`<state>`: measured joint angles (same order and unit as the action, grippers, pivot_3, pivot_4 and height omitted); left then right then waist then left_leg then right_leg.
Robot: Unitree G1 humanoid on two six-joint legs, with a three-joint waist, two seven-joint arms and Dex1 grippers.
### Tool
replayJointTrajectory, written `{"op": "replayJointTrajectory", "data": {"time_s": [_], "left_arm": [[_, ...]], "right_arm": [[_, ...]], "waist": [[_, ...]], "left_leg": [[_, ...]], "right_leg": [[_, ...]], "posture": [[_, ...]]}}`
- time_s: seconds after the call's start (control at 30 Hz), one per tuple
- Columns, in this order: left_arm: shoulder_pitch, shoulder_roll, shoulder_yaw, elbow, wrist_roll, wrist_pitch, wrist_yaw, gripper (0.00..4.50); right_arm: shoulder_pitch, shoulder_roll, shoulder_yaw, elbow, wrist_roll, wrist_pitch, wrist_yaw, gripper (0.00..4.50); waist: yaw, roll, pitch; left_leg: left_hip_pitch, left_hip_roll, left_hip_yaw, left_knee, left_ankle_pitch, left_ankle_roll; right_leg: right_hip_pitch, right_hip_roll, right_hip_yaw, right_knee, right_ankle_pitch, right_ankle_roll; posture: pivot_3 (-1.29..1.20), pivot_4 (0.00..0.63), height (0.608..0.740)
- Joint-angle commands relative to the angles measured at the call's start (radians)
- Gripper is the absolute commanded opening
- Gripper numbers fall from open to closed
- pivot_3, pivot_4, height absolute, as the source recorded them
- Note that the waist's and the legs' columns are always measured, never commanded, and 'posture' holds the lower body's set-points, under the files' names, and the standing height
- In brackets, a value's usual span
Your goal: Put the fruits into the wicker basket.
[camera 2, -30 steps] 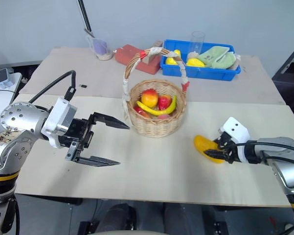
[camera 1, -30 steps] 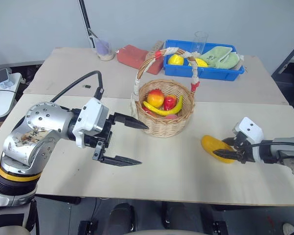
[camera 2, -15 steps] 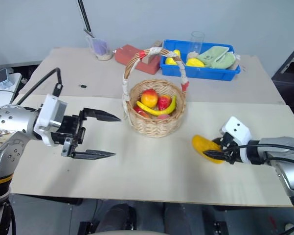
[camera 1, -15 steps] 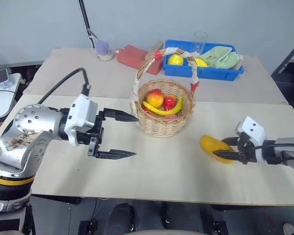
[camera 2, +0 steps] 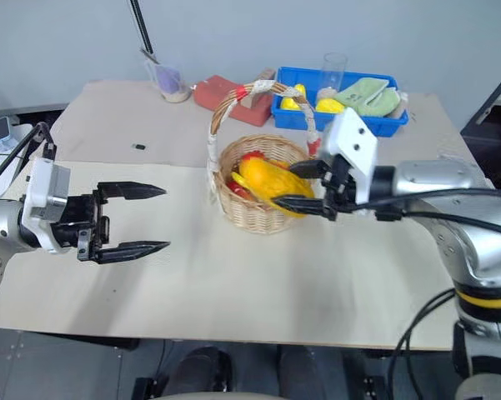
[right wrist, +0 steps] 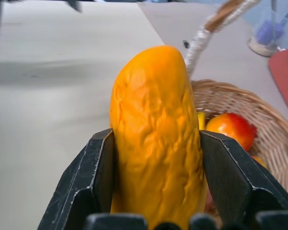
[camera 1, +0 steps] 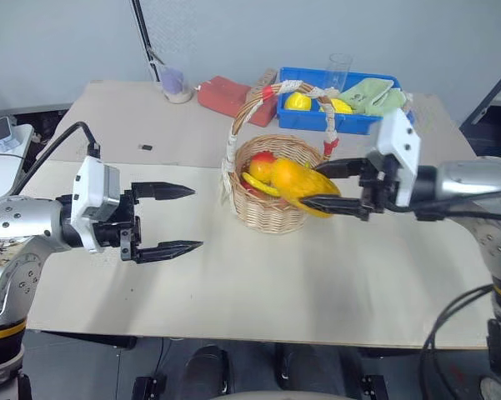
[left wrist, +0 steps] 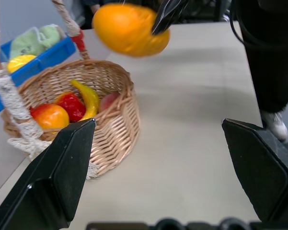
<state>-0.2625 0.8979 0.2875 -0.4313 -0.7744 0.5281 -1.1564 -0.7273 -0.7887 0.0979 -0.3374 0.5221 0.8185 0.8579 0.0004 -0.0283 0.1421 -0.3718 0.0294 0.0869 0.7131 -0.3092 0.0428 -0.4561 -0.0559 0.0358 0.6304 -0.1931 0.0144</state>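
My right gripper is shut on the orange-yellow mango and holds it in the air over the near right rim of the wicker basket. In the right wrist view the mango sits between both fingers. Inside the basket lie a yellow banana, a red-and-yellow apple and a small red fruit. My left gripper stands open and empty above the table, well to the left of the basket.
A blue tray with yellow lemons, a green cloth and a clear glass stands behind the basket. A red block and a small cup lie at the back. The table's front half is bare.
My right gripper has lifted the mango off the table at the right and carried it up and left over the basket. My left gripper has drawn away to the left.
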Motion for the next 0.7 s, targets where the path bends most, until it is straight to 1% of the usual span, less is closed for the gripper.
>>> {"op": "replayJointTrajectory", "data": {"time_s": [0.03, 0.1, 0.17, 0.27, 0.33, 0.43, 0.63, 0.7], "left_arm": [[-0.029, -0.004, 0.041, -0.053, -0.086, 0.042, 0.054, 4.50], [-0.030, -0.003, 0.045, -0.060, -0.105, 0.055, 0.074, 4.50], [-0.022, 0.001, 0.045, -0.069, -0.110, 0.058, 0.085, 4.50], [-0.016, 0.001, 0.036, -0.075, -0.109, 0.056, 0.096, 4.50], [-0.018, 0.000, 0.032, -0.076, -0.109, 0.057, 0.101, 4.50], [-0.030, -0.001, 0.022, -0.071, -0.108, 0.058, 0.107, 4.50], [-0.049, -0.002, 0.005, -0.064, -0.109, 0.063, 0.117, 4.50], [-0.052, 0.006, 0.000, -0.064, -0.112, 0.077, 0.120, 4.50]], "right_arm": [[-0.058, 0.057, 0.040, 0.114, -0.106, -0.096, -0.049, 2.35], [-0.075, 0.096, 0.047, 0.168, -0.142, -0.133, -0.067, 2.35], [-0.080, 0.131, 0.042, 0.203, -0.161, -0.162, -0.079, 3.37], [-0.076, 0.171, 0.022, 0.214, -0.167, -0.177, -0.101, 4.36], [-0.073, 0.183, 0.006, 0.198, -0.163, -0.170, -0.109, 4.44], [-0.054, 0.168, -0.040, 0.130, -0.099, -0.105, -0.085, 4.44], [0.060, 0.039, -0.160, -0.015, 0.043, 0.036, -0.010, 4.44], [0.113, -0.003, -0.208, -0.041, 0.067, 0.043, 0.006, 4.44]], "waist": [[0.001, 0.000, 0.000], [-0.001, 0.000, 0.000], [-0.001, 0.000, 0.000], [-0.004, 0.000, 0.000], [-0.005, 0.000, 0.000], [-0.003, 0.000, 0.000], [0.005, 0.000, 0.000], [0.005, 0.000, 0.000]], "left_leg": [[0.000, 0.000, 0.000, 0.000, 0.000, 0.000], [-0.001, 0.000, 0.000, -0.001, 0.000, 0.000], [-0.001, 0.000, 0.000, -0.001, 0.000, 0.000], [-0.001, 0.000, 0.000, -0.001, 0.000, -0.001], [-0.001, 0.000, 0.000, -0.001, 0.000, -0.001], [-0.001, 0.000, -0.001, -0.001, 0.001, -0.001], [-0.001, 0.000, -0.001, -0.001, 0.000, -0.001], [-0.001, 0.000, -0.001, -0.001, 0.000, -0.001]], "right_leg": [[0.000, 0.000, 0.000, 0.000, 0.000, 0.000], [-0.001, 0.000, 0.000, 0.000, 0.000, 0.000], [-0.001, 0.000, 0.000, 0.001, 0.000, -0.001], [-0.001, 0.000, -0.001, 0.001, 0.000, -0.001], [-0.001, 0.000, -0.001, 0.001, 0.000, -0.001], [-0.001, 0.000, -0.001, 0.001, 0.000, -0.001], [-0.001, 0.000, -0.002, 0.000, 0.000, -0.001], [0.000, 0.000, -0.002, 0.000, 0.000, -0.001]], "posture": [[0.00, 0.150, 0.692], [0.00, 0.150, 0.692], [0.00, 0.150, 0.692], [0.00, 0.150, 0.692], [0.00, 0.150, 0.692], [0.00, 0.150, 0.692], [0.00, 0.150, 0.692], [0.00, 0.150, 0.692]]}}
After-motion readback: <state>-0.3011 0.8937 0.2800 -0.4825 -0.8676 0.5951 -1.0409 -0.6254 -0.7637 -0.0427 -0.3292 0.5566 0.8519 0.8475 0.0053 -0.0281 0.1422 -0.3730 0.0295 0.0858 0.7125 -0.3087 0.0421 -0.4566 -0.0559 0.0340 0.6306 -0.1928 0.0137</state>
